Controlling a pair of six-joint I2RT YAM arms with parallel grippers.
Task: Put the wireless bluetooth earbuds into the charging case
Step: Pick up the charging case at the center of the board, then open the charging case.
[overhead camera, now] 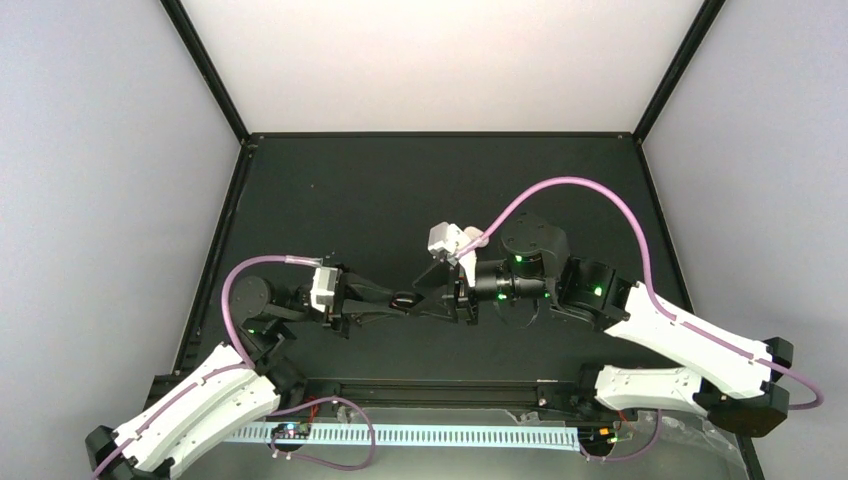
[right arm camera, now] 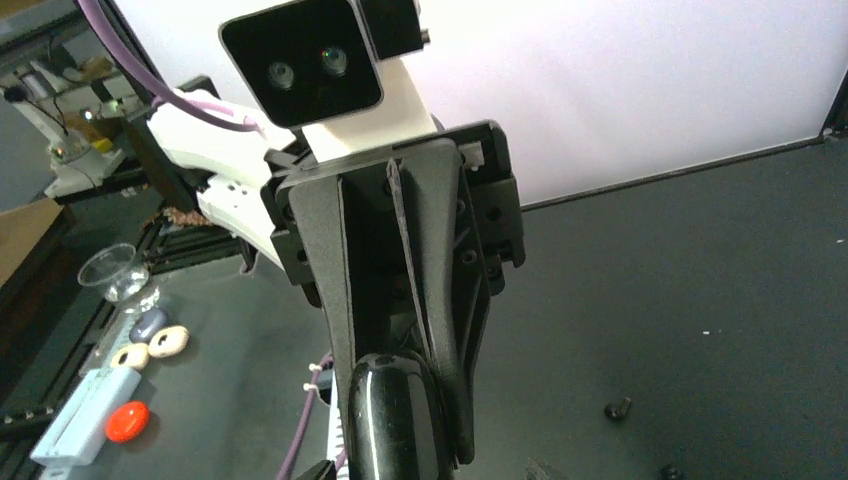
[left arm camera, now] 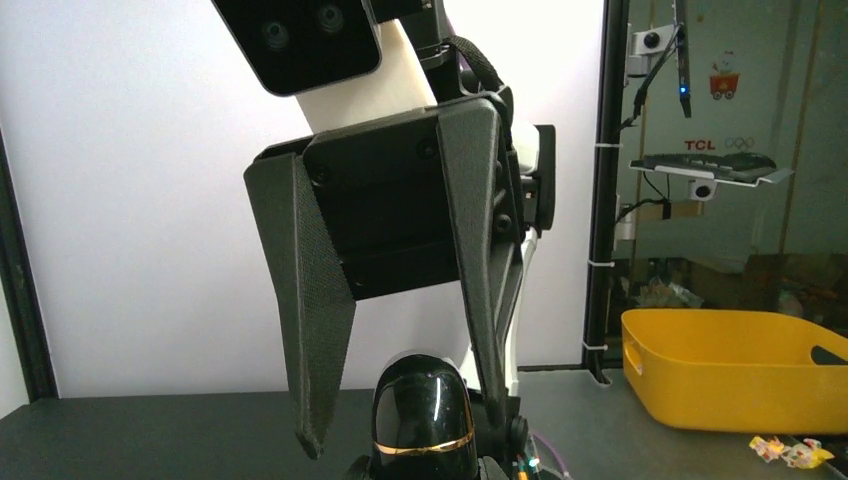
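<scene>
The left end effector [overhead camera: 392, 300] is clamped tight on a glossy black charging case [left arm camera: 422, 415] with a thin gold band. The case is held in the air above the bench [right arm camera: 700, 280]. Its long axis runs straight out from the fingertips, and its rounded free end points at the right end effector [left arm camera: 405, 430]. The gold band runs across the short axis. The right end effector's fingers are spread apart on either side of that free end, with one tip clearly off the shell. Two tiny black earbuds [right arm camera: 618, 408] lie on the bench, well apart from both end effectors and too small to tell which way they point.
</scene>
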